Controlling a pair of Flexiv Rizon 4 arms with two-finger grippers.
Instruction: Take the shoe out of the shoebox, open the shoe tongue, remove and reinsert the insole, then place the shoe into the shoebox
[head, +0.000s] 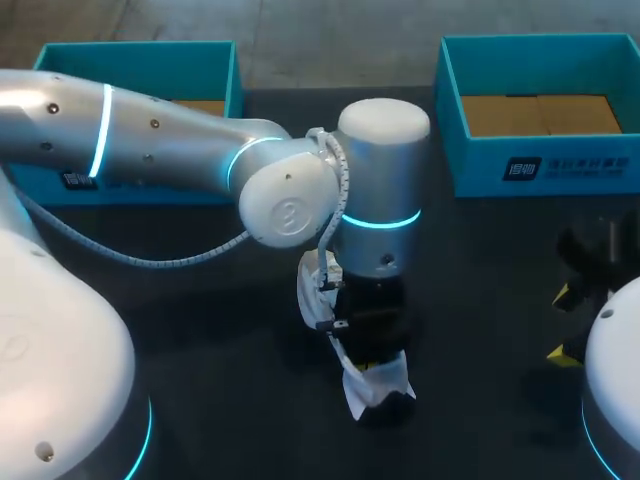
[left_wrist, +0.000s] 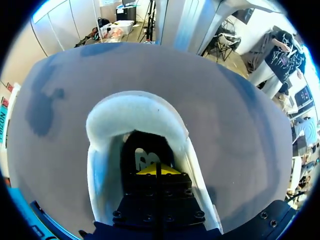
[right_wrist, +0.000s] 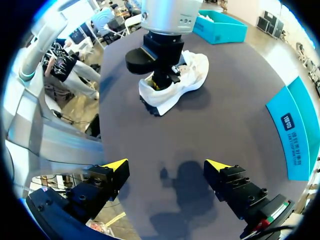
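1. My left gripper (left_wrist: 156, 170) is narrow. Its 2 fingers are pressed together, and the yellow tips meet in 1 wedge. I cannot tell whether anything thin is pinched between them.
2. It points straight down into the mouth of the white shoe (left_wrist: 135, 112), with the tips in the dark inside. The padded white collar curves round just ahead of the tips, and the shoe's side walls stand on both sides of the fingers.
3. A pale mark shows on the dark lining just ahead of the tips.
4. The shoe sits on the dark table (head: 200, 330), out of both boxes, near the table's middle and toward my side of it.
5. My left arm (head: 150, 140) comes in from the left and reaches past the middle, with its wrist upright over the shoe.
6. My right gripper (right_wrist: 166, 166) is spread wide over bare table at the right side. The shoe lies ahead of it and well apart.
7. 2 blue shoeboxes stand open along the far edge, each showing a brown cardboard floor. The left shoebox (head: 140, 70) is partly behind my left arm. The right shoebox (head: 540, 165) is at the far right. Both are well apart from the shoe.
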